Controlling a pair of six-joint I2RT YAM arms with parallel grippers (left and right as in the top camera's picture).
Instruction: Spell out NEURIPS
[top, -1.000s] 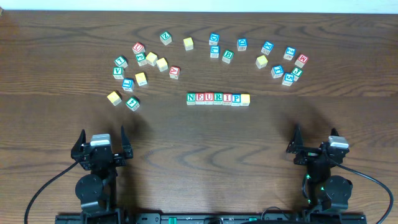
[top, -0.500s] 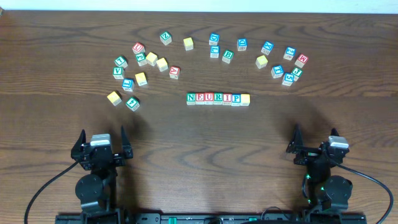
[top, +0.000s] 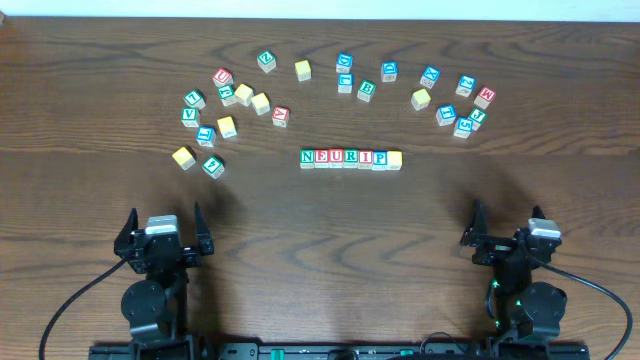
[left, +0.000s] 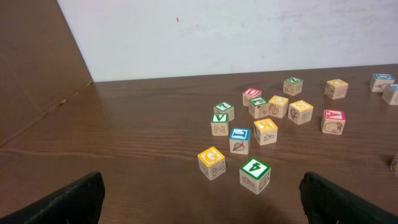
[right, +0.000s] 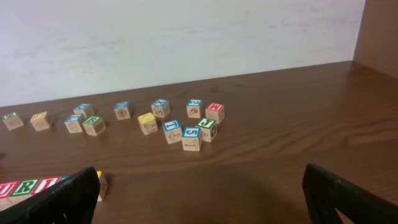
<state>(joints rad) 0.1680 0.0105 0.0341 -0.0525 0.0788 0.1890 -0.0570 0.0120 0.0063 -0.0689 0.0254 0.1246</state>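
Table (top: 320, 270): NEURIPS row (top: 350, 158) well apart from left hand (top: 165, 218), right hand (top: 508, 225); both wide.

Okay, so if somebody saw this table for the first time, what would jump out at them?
The tidy row of cubes in the middle of the table, reading NEURIP, with a yellow-faced cube closing its right end. Beyond it, loose cubes scatter in an arc, bunched toward the left and the right. The left gripper and right gripper sit open at the near edge, holding nothing.
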